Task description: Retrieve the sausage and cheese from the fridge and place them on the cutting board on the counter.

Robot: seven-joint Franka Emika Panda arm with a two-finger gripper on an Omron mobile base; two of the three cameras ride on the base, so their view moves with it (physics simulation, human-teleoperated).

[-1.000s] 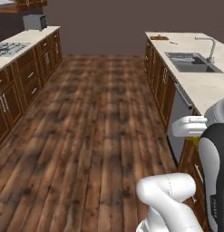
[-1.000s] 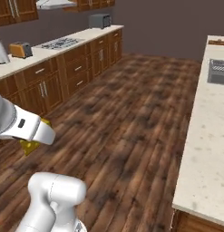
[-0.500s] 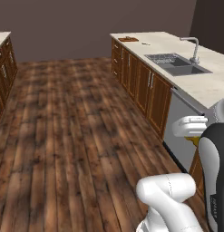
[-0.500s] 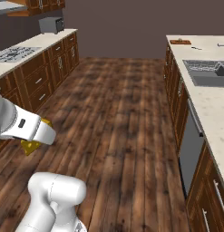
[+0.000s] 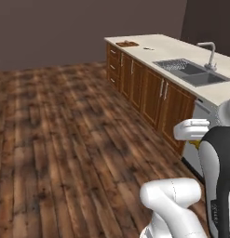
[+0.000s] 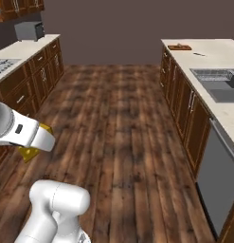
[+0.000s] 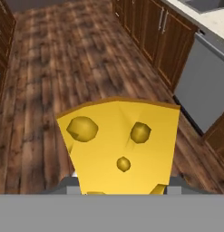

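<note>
Between your fingers sits the cheese, a holed yellow wedge clamped from both sides and carried above the wooden floor. You can see a yellow corner of it under the white wrist in the right base view. Since a second ago the base has turned: the whole scene has swung, so the table with its sink now runs nearer on your right. At its far end lies the cutting board, well apart from the cheese. Your grip looks unchanged.
</note>
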